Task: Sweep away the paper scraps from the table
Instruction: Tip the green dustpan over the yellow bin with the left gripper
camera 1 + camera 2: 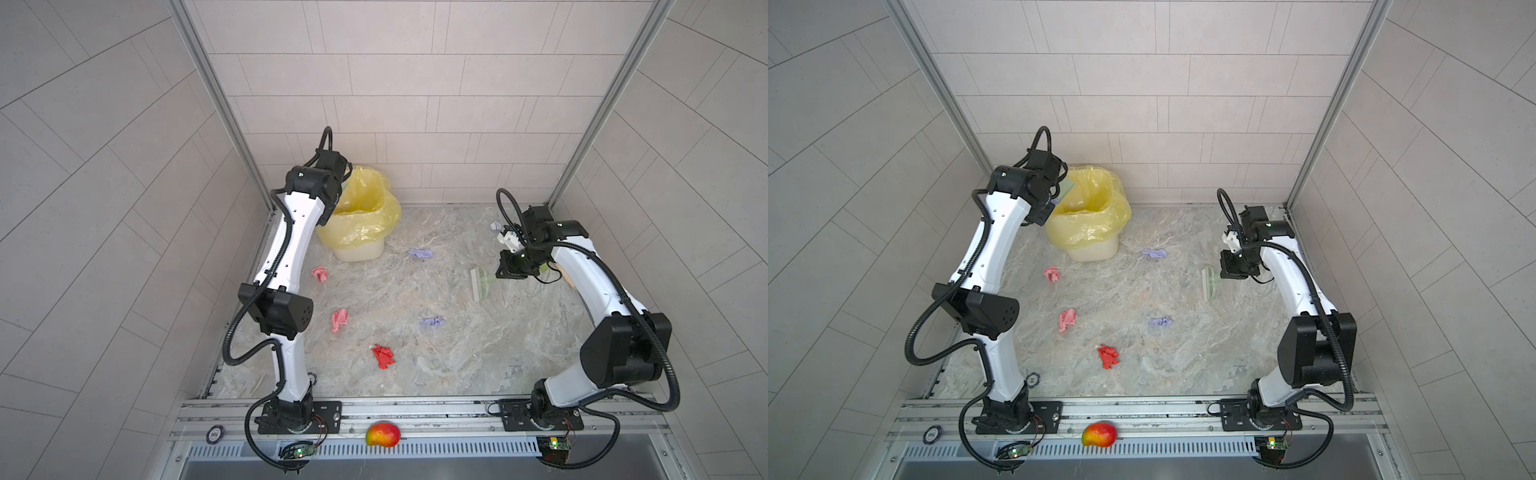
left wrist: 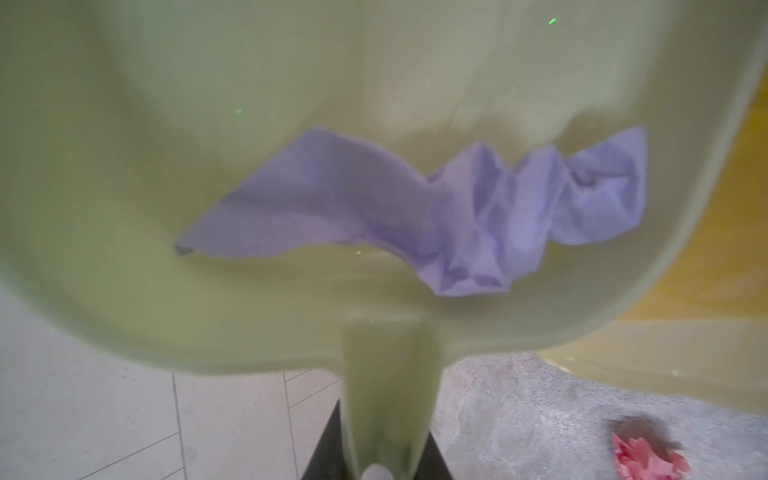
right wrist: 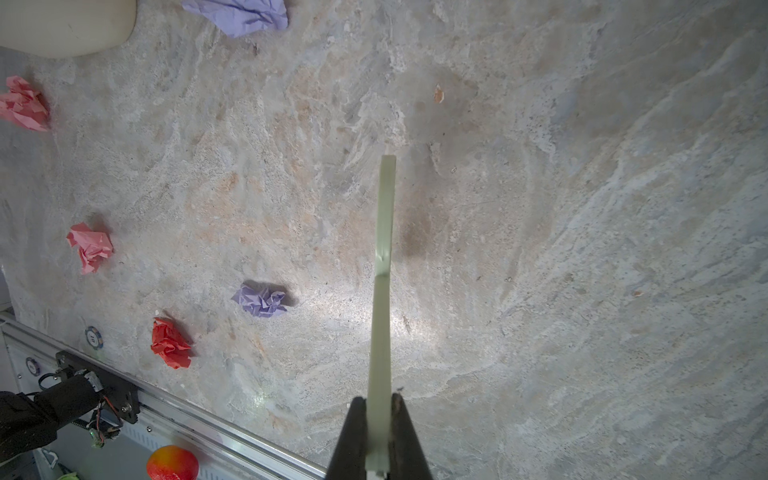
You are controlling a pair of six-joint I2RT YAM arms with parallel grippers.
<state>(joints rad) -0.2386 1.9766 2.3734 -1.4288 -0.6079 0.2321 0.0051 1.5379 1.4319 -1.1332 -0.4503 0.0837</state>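
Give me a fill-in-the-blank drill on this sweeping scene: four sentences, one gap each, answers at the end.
1. The dustpan held by the left gripper carries ____ paper scrap.
2. The right gripper grips the green brush by its ____.
3. The pink scraps lying on the table number ____.
4. The bag lining the bin is ____.

Missing words: one, handle, two, yellow.
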